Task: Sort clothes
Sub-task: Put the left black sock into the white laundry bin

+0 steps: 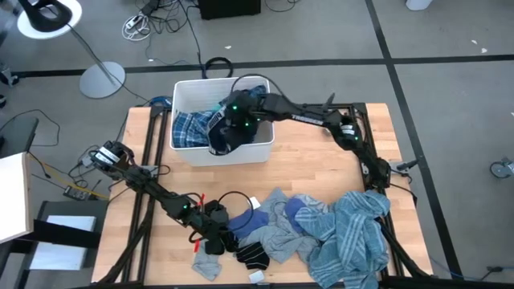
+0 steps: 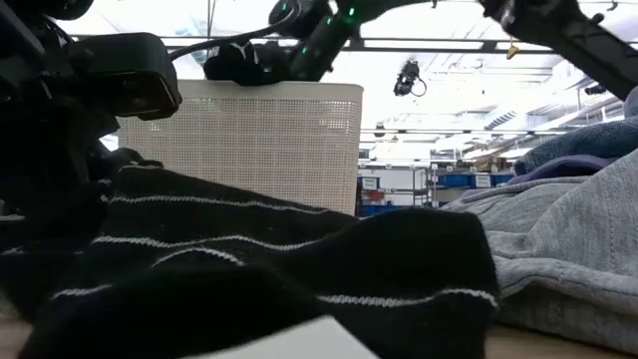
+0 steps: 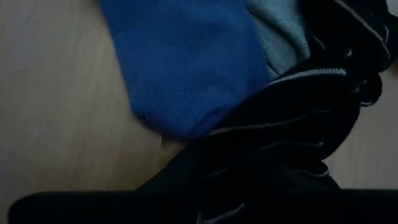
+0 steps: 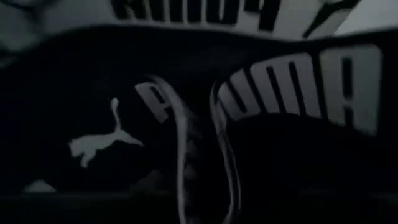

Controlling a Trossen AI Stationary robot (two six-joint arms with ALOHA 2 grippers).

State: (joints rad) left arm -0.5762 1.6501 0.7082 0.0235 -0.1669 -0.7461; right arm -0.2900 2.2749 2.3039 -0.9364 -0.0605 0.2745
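My right gripper is over the white bin, opening to let go of a dark navy piece with white PUMA lettering. A blue plaid shirt lies in the bin's left part. My left gripper is low over the left end of the clothes pile at the near edge, right by a black-striped piece and a blue piece. The pile holds a light-blue striped shirt, grey pieces and a black-striped piece. No turquoise shirt shows. My right gripper is letting go of the navy piece from above, over the bin. The cloth itself fills the wrist view and hides the place of contact. In the low view the cloth hangs bunched beside the gripper, above the bin's rim.
A grey sock lies at the near edge, left of the pile. Bare wooden table lies between the bin and the pile. Cables and a lamp base are on the floor beyond the far edge.
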